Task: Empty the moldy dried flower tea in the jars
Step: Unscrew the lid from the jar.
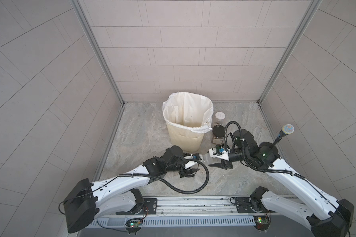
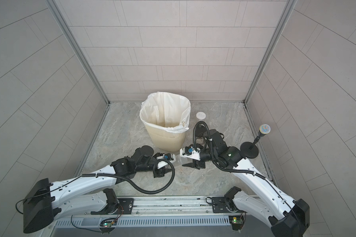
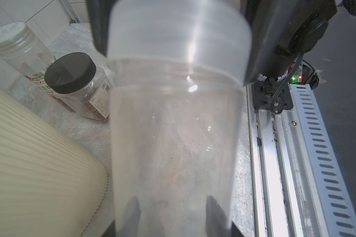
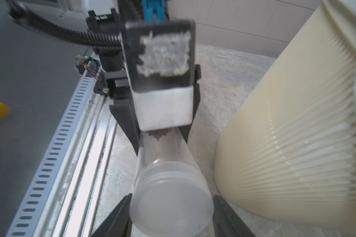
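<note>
1. In both top views the tall slim jar is held level between the two arms, mid-table toward the front edge, with its long axis roughly along that edge. The left gripper takes the base end and the right gripper is at the cap end. The bin stands just behind them, toward the back edge, its rim well above the jar. The white-lidded jar and the black-lidded jar stand capped beside the bin, on the right arm's side.

2. In the left wrist view the tall slim jar runs straight away from the left gripper, whose fingers are clamped on the body near its base. The cap is at the far end, flanked by the right gripper's dark fingers. The jar's walls look mostly clear here. Reddish tea shows low in the black-lidded jar.

3. In the right wrist view the cap sits between the fingers of the right gripper. They meet its edges, but I cannot tell whether they press on it or have slackened. The tea is a reddish-brown clump at the base end, right by the left gripper's finger.

4. Judgement: the next move depends on the shared axis.
   - Cap, jar and right gripper lie in one line, so the cap should come off with a twist and a pull along that line, toward the right arm.
   - The mouth would then point along the front edge, not at the bin.
   - The left arm, which holds the body, would have to lift it and tip it over the rim behind.
</note>
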Controlling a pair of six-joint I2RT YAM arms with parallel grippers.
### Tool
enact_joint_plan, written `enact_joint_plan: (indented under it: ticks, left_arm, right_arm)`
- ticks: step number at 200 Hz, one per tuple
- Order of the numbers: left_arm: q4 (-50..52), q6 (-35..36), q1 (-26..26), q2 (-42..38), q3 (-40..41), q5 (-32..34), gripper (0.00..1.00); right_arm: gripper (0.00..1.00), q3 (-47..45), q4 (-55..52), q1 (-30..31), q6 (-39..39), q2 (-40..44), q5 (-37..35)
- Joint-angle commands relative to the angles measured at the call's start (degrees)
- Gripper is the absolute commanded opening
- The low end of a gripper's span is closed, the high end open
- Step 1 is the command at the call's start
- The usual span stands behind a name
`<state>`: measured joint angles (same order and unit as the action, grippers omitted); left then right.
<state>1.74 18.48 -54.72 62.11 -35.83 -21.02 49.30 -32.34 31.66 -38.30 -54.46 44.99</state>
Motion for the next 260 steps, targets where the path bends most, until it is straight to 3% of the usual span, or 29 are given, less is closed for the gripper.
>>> enact_joint_plan:
  ticks: [1, 72, 116, 144, 200, 260]
  left_arm:
    - [-1.82, -0.84, 0.13, -0.84, -2.15, -0.99, 0.44]
    - [-4.47, -0.72, 0.16, -0.93, -0.76, 2.56, 0.43]
    - [-4.81, -0.02, 0.15, -1.75, -0.31, 3.74, 0.43]
    - [-4.99, -0.13, 0.18, -1.89, -0.12, 3.84, 0.43]
    - [-5.03, -0.33, 0.2, -2.63, 0.28, 4.82, 0.43]
    - [-5.06, -0.9, 0.22, -2.12, 0.15, 4.84, 0.42]
  right_arm:
    - [0.72, 1.71, -1.26, -0.3, 1.07, 1.52, -0.83]
    - [0.75, 1.79, 2.55, -0.47, 27.66, 4.02, 5.37]
    - [0.76, 4.54, 3.64, -0.5, 49.44, 1.68, 3.77]
    - [0.76, 6.19, 4.17, -0.5, 58.26, 0.24, 2.84]
    - [0.75, 10.33, -7.7, -0.47, 58.44, -3.7, -4.44]
    - [0.69, 10.29, -6.88, -0.46, 58.43, -6.42, -0.78]
